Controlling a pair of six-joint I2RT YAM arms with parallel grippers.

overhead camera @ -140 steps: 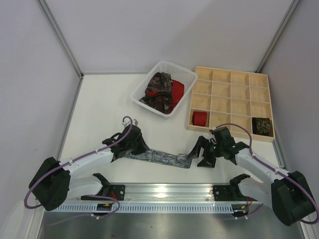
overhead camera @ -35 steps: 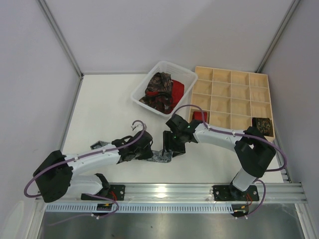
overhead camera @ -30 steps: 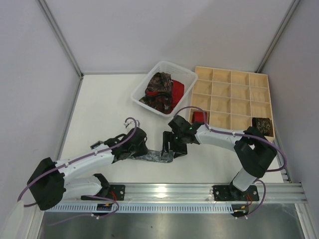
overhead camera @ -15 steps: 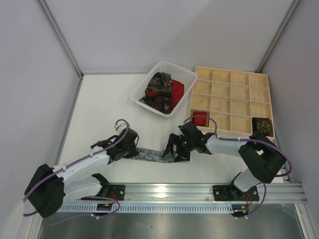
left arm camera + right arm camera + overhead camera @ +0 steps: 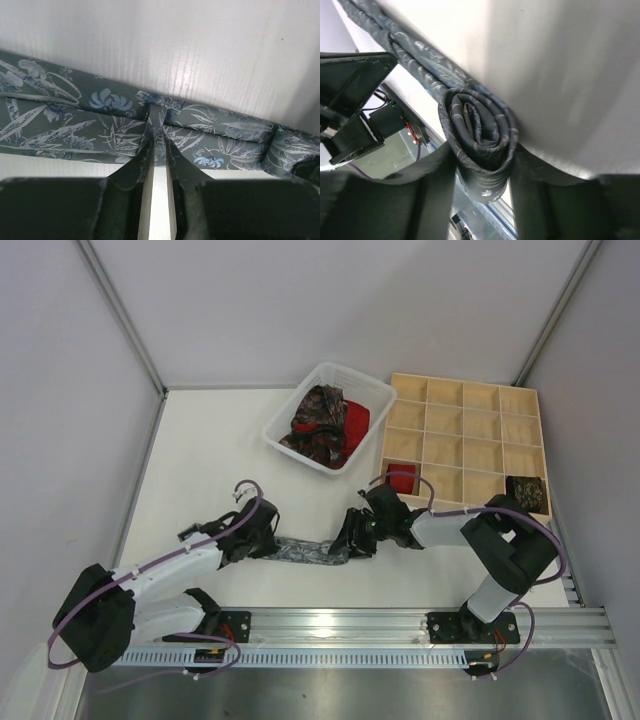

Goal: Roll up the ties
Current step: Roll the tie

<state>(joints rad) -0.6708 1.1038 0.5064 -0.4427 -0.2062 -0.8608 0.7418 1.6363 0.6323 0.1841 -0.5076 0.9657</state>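
A grey patterned tie [image 5: 305,551] lies stretched across the table between my two grippers. My left gripper [image 5: 262,543] is shut on its loose strip [image 5: 100,122], with the fingertips over the flat fabric. My right gripper [image 5: 350,540] is shut on the rolled end of the same tie [image 5: 480,145], a tight spiral held between both fingers. A red roll [image 5: 401,478] and a dark paisley roll [image 5: 526,492] sit in cells of the wooden grid tray [image 5: 462,445]. A paisley tie [image 5: 318,420] and a red tie [image 5: 356,426] lie in the white basket [image 5: 285,411].
The basket stands at the back centre, the tray to its right. The aluminium rail [image 5: 350,625] with both arm bases runs along the near edge. Grey walls close in the table at left, back and right.
The right gripper came in from the right end of the tie, took the rolled end and now holds it right of where it was a second ago. The left gripper shifted left along the strip.
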